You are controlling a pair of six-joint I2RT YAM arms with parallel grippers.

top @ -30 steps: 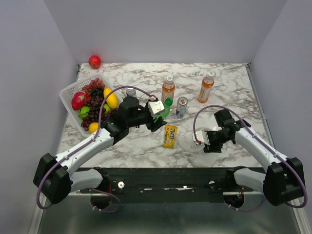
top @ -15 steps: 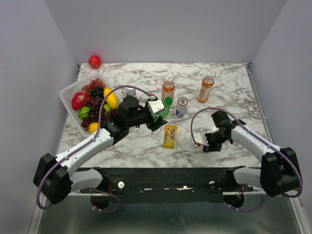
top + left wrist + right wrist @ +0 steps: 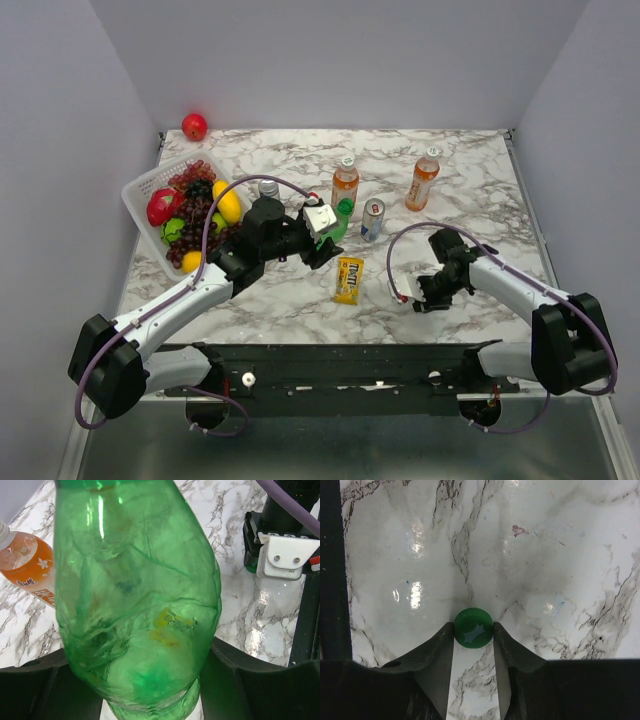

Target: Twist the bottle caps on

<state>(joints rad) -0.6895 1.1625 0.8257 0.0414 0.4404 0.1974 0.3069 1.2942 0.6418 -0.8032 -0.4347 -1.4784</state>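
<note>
Marble table (image 3: 470,150) has M&M's packet (image 3: 348,279), gripped green bottle (image 3: 140,605), pinched cap (image 3: 474,628).

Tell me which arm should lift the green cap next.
Right. The right gripper has a finger against each side of the green cap on the table, while the left gripper is clamped around the green bottle.
</note>
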